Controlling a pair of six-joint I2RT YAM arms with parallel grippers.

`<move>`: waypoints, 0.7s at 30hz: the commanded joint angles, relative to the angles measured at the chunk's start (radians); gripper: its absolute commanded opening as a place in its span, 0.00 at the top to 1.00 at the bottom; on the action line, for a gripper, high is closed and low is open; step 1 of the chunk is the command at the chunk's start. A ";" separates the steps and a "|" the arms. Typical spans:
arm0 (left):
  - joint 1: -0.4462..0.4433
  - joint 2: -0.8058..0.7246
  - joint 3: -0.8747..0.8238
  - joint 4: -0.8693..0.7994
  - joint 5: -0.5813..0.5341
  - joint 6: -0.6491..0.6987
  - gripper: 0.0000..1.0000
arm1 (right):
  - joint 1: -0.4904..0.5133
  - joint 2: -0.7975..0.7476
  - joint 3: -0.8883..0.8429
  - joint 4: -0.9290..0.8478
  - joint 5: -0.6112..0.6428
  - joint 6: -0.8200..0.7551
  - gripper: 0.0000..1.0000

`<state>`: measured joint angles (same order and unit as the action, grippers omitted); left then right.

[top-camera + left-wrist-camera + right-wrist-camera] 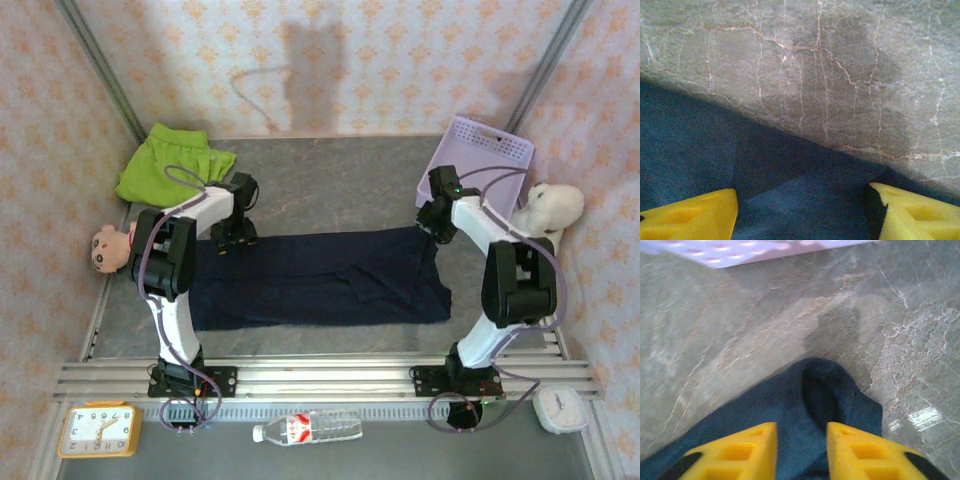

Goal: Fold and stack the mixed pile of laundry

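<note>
lavender basket (480, 150) upright at tabletop's (330, 180) far right corner, contents not discernible | navy garment (320, 280) spread across middle; lime-green garment (165, 165) in far left corner | left gripper (802, 210) jaws wide apart over navy's far edge | right gripper (801, 445), wrist view: straddles raised navy fold, clamped or not unclear

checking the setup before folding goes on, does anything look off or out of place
The lavender basket at the far right looks fine, standing flat on the tabletop. The lime-green garment lies crumpled in the far-left corner, apart from the navy garment, which is spread flat. Nothing looks spilled or damaged.
</note>
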<state>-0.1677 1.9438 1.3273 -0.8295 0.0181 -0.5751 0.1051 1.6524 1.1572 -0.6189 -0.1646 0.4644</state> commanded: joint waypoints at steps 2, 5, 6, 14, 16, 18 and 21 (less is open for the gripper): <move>-0.008 -0.028 0.036 -0.072 0.024 0.009 0.31 | 0.111 -0.177 -0.046 -0.079 -0.019 -0.121 0.64; -0.016 -0.066 0.047 -0.083 0.046 0.001 0.31 | 0.194 -0.259 -0.104 -0.123 -0.039 -0.142 0.62; -0.015 -0.077 0.047 -0.083 0.055 0.000 0.31 | 0.227 -0.288 -0.125 -0.128 -0.049 -0.137 0.61; -0.016 -0.180 0.025 -0.066 0.113 -0.003 0.30 | 0.533 -0.440 -0.289 -0.115 -0.066 0.028 0.55; -0.019 -0.205 -0.003 -0.044 0.128 -0.022 0.30 | 0.592 -0.442 -0.311 -0.104 -0.053 0.044 0.55; -0.024 -0.226 -0.032 -0.024 0.138 -0.040 0.30 | 0.637 -0.420 -0.318 -0.095 -0.048 0.043 0.54; -0.039 -0.252 -0.086 0.002 0.137 -0.064 0.30 | 0.698 -0.354 -0.295 -0.102 -0.011 0.022 0.54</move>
<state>-0.1894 1.7176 1.2873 -0.8429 0.1410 -0.6033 0.7692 1.2598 0.8459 -0.7090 -0.2340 0.4747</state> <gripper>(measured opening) 0.698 0.459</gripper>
